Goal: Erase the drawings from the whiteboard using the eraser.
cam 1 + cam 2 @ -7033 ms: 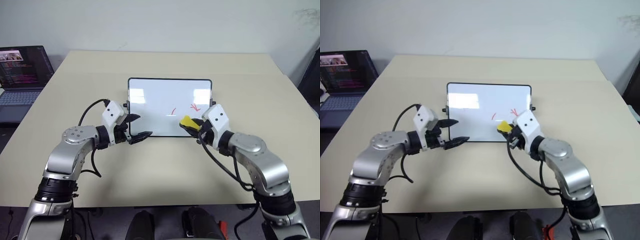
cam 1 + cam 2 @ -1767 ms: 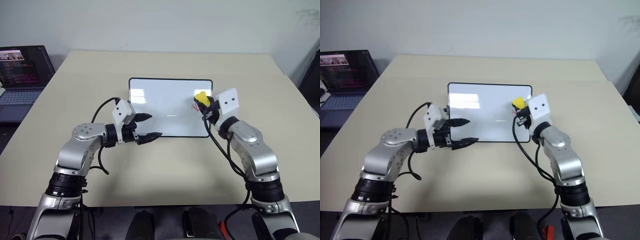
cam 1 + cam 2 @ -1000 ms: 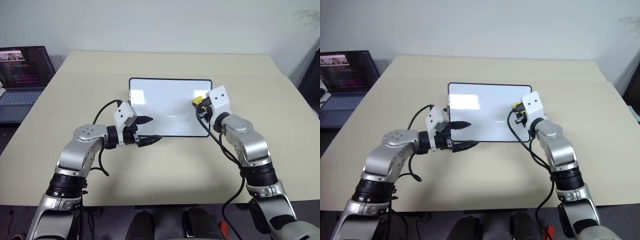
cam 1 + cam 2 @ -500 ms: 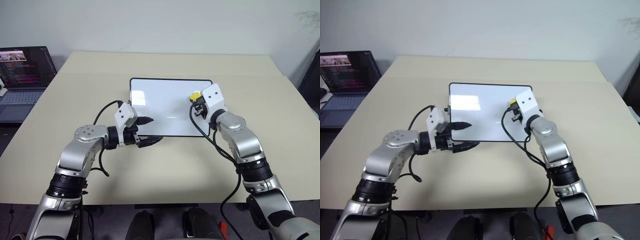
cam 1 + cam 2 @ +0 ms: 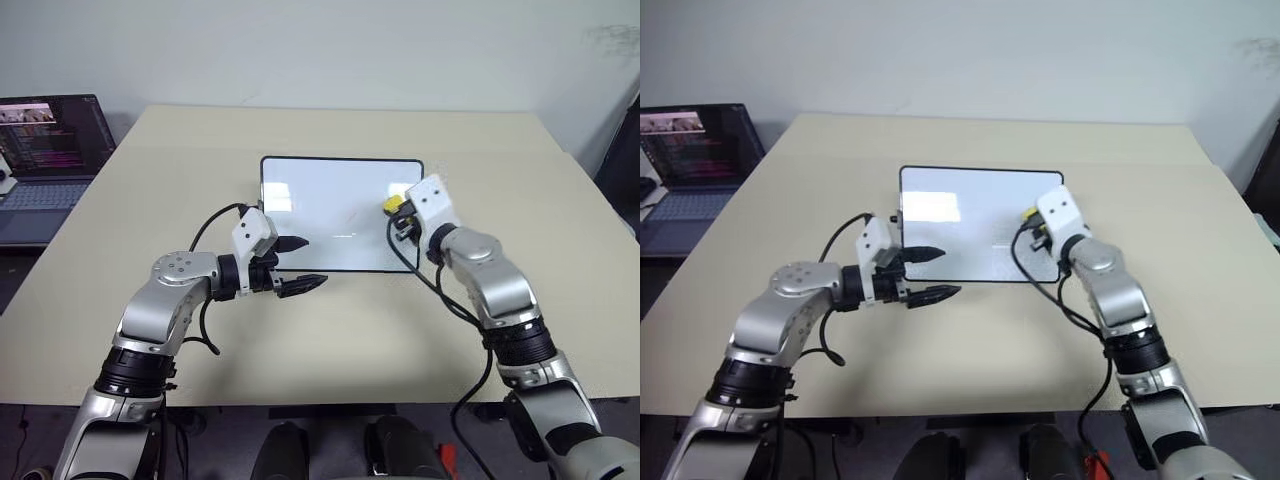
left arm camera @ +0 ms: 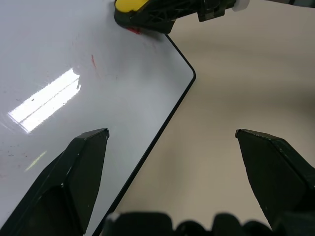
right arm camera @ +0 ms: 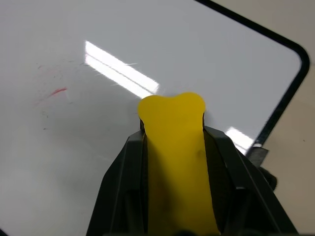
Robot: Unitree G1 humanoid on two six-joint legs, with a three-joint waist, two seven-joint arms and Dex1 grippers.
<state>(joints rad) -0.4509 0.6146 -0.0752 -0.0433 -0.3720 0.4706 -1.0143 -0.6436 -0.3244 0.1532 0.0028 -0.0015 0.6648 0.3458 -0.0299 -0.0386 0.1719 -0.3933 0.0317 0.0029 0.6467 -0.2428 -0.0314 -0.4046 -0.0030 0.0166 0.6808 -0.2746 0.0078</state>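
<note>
A large beige table [image 5: 330, 330] fills most of the head views, seen from above and behind the robot's arms. In the middle of it lies the whiteboard [image 5: 330, 200], a glossy white rectangle with a thin black frame and rounded corners. A laptop [image 5: 45, 160] with a lit screen sits off the table's far left corner.

The right gripper [image 7: 172, 147] is over the right-hand part of the board, its two black fingers clamped shut on the eraser [image 5: 394, 203], a small yellow block. In the right wrist view the yellow block sticks out past the fingers with the white surface right behind it; whether it touches the board cannot be told.

The left gripper [image 5: 296, 264] is at the board's near left corner, its fingers spread wide apart with nothing between them. One finger lies over the white surface, the other over the bare table just in front of the frame.

Of the drawings [image 7: 57, 91], faint red traces show: a short red stroke and pale smudges in the right wrist view, and in the left wrist view a thin red line and a red fleck right at the eraser's edge.
</note>
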